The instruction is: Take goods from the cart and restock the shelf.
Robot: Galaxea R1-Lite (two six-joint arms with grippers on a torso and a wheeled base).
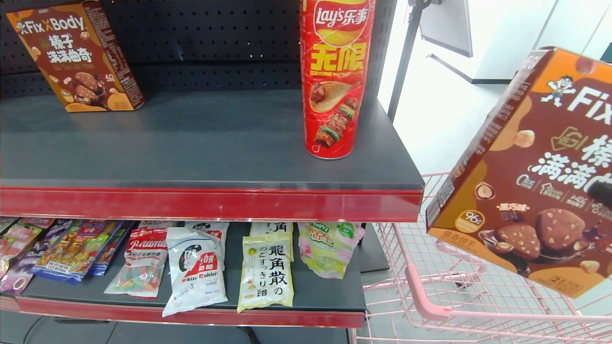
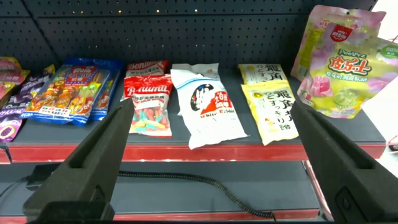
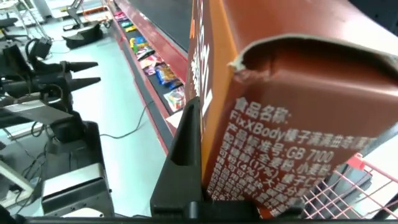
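A brown and orange cookie box (image 1: 535, 177) hangs tilted above the pink cart (image 1: 427, 306), to the right of the shelf's end. My right gripper (image 3: 273, 174) is shut on this cookie box (image 3: 292, 106); one dark finger (image 3: 185, 155) presses flat on its printed face. A matching cookie box (image 1: 79, 57) leans at the back left of the upper shelf (image 1: 191, 143). A red chips can (image 1: 334, 79) stands upright near that shelf's right end. My left gripper (image 2: 211, 168) is open and holds nothing, level with the lower shelf (image 2: 186, 149), in front of its candy bags.
Several candy bags lie on the lower shelf, among them a white bag (image 1: 195, 270), a yellow bag (image 1: 267, 270) and a green and pink bag (image 2: 342, 68). The upper shelf has bare room between box and can. A black cable (image 2: 205, 183) runs under the lower shelf.
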